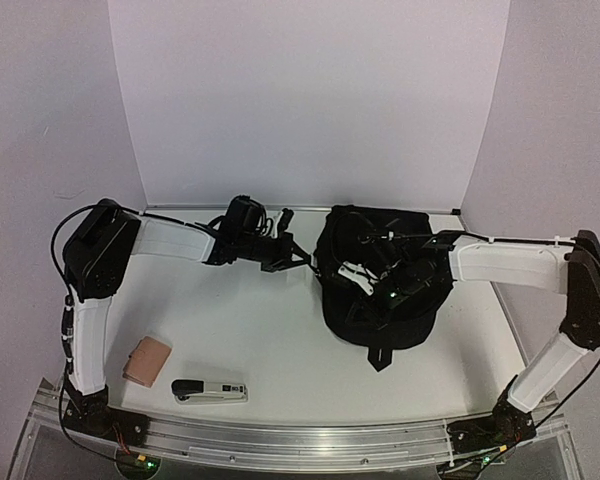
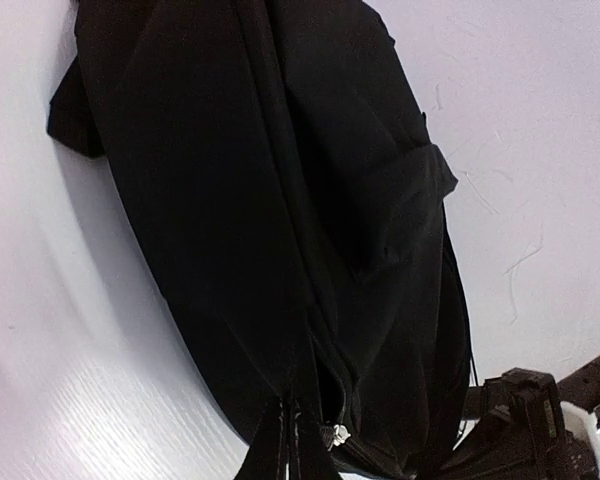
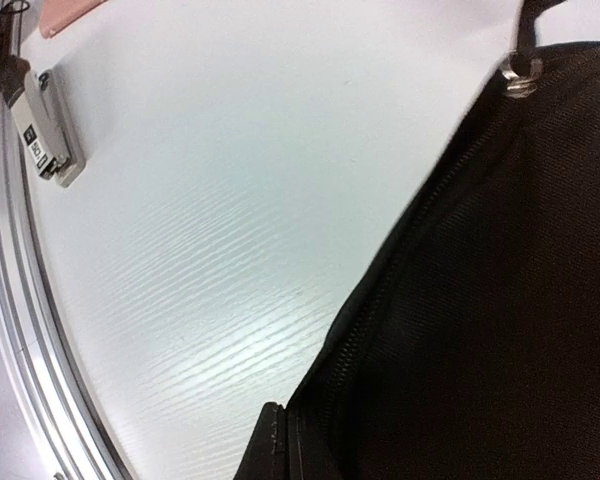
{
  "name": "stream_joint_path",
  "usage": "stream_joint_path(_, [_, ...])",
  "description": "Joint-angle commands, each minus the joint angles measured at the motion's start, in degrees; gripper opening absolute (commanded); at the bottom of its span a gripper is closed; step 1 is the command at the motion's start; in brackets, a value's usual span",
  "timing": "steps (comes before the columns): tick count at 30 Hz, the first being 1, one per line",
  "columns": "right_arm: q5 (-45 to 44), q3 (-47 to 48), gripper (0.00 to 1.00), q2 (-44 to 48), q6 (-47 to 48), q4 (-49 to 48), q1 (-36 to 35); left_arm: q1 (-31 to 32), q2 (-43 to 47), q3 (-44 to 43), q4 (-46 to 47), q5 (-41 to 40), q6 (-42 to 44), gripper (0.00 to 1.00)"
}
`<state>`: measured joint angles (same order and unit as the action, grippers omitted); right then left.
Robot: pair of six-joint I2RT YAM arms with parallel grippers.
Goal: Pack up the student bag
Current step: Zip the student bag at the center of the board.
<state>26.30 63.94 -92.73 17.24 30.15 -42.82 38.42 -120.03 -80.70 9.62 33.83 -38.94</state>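
The student bag (image 1: 372,325) lies right of centre on the table (image 1: 260,330), its far side close to the back wall (image 1: 300,100). My left gripper (image 2: 290,448) is closed, tips against the bag's left edge beside the zip pull (image 2: 333,433). I can't tell whether fabric is pinched. My right gripper (image 3: 278,445) is closed too, pressed at the bag's near edge. Bare tabletop runs from the bag to the front rail (image 1: 280,437). A pink case (image 1: 146,360) and a stapler (image 1: 210,390) sit near the front-left edge.
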Motion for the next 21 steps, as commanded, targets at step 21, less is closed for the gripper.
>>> stream_joint_path(21, [0.9, 24.7, 0.14, -13.3, -6.0, 3.8, -6.6, -6.9, -4.6, -17.3, -11.1, 1.7, 5.1, 0.14])
